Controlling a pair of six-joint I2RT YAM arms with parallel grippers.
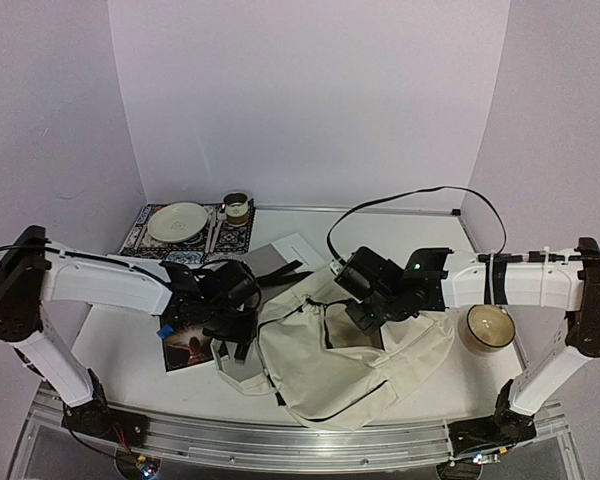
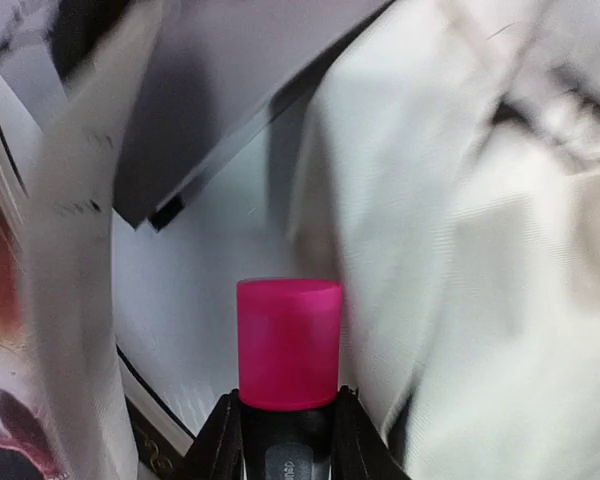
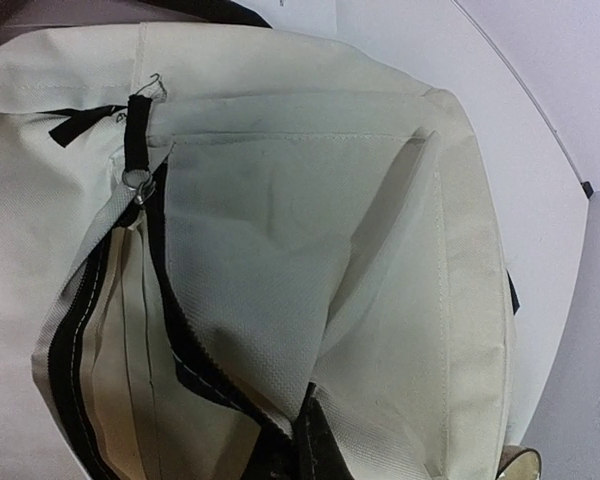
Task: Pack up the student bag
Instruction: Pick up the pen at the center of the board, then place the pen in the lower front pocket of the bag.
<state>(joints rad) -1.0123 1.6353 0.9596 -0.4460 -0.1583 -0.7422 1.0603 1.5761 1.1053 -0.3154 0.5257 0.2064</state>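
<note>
The student bag [image 1: 330,372], cream fabric with black zipper and straps, lies in the middle of the table, with its mouth pulled open. My right gripper [image 1: 366,314] is shut on the cream fabric edge beside the zipper [image 3: 170,300]; its dark fingertips [image 3: 325,450] pinch that edge and hold it up. The left gripper [image 1: 236,338] hovers at the bag's left side. In the left wrist view its fingers [image 2: 218,435] press both sides of a black marker with a bright pink cap [image 2: 288,345], and the bag's cloth [image 2: 480,250] is just to the right.
A dark-covered book [image 1: 185,352] lies under the left arm, and a grey folder [image 1: 270,262] sits behind it. At the back left is a patterned placemat [image 1: 140,232] with a plate [image 1: 177,221] and a cup [image 1: 237,208]. A round bowl stands right of the bag.
</note>
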